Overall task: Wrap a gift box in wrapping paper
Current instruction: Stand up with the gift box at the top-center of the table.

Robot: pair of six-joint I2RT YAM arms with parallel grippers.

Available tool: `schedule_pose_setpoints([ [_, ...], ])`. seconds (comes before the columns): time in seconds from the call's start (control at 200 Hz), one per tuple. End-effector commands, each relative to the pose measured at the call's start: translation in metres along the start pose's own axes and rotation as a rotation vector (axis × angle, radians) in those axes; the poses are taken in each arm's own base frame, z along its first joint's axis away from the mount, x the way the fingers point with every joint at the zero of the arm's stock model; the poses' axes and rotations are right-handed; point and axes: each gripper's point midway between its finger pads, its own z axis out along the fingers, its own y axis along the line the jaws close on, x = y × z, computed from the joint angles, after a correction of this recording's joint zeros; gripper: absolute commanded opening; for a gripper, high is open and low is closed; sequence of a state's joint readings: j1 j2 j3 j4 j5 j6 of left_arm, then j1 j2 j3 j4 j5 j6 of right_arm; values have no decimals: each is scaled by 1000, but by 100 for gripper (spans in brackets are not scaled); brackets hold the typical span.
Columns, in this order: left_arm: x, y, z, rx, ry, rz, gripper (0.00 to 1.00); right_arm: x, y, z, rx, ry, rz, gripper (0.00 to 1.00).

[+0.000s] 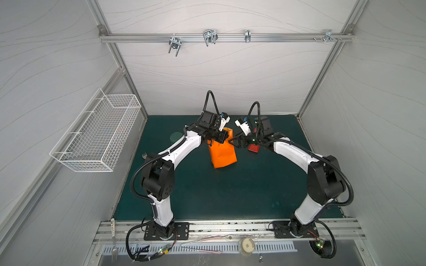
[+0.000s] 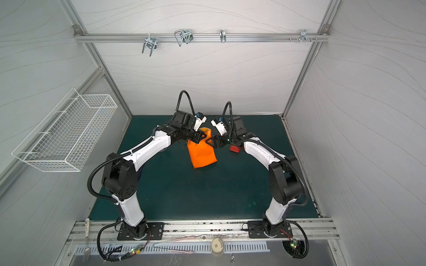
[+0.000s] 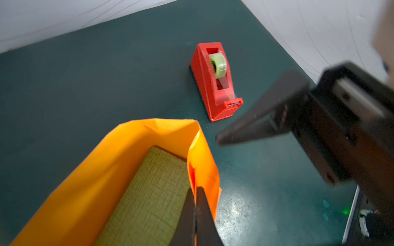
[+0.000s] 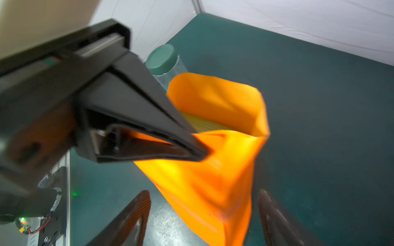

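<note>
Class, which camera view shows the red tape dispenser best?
The left wrist view: the tape dispenser sits whole and sharp, roll visible. In both top views only a small red patch shows; the right wrist view misses it.

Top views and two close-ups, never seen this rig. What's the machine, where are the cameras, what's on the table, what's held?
The machine is two robot arms, the left arm and the right arm, mounted at the front of a green table. Both top views come from one camera head overhead. The two close-ups come from a camera on each wrist.

On the table, orange wrapping paper is folded up around a yellow-green gift box. A red tape dispenser and a green-lidded jar stand nearby.

The left end effector is shut, pinching the paper's upper edge. The right end effector is open next to the paper and holds nothing.
</note>
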State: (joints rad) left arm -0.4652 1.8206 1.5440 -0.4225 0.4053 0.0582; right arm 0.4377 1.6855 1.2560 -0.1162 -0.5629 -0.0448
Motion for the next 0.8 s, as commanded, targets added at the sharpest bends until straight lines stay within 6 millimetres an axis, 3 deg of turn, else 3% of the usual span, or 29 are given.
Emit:
schedule_pose_setpoints([
  [0.0, -19, -17, -10, 66, -35, 138, 0, -11, 5, -25, -12, -39, -22, 82],
  [0.115, -19, -25, -16, 85, -27, 215, 0, 1, 1, -32, 7, -26, -28, 82],
  [0.34, -5, -43, -25, 48, -38, 436, 0, -10, -34, -59, 112, -83, 111, 80],
  [0.61, 34, -63, -15, -79, -21, 757, 0, -1, -28, -63, 75, -49, 159, 82],
  [0.795, 54, -80, -15, -94, -7, 858, 0, -4, -7, -61, -28, -29, 203, 91],
])
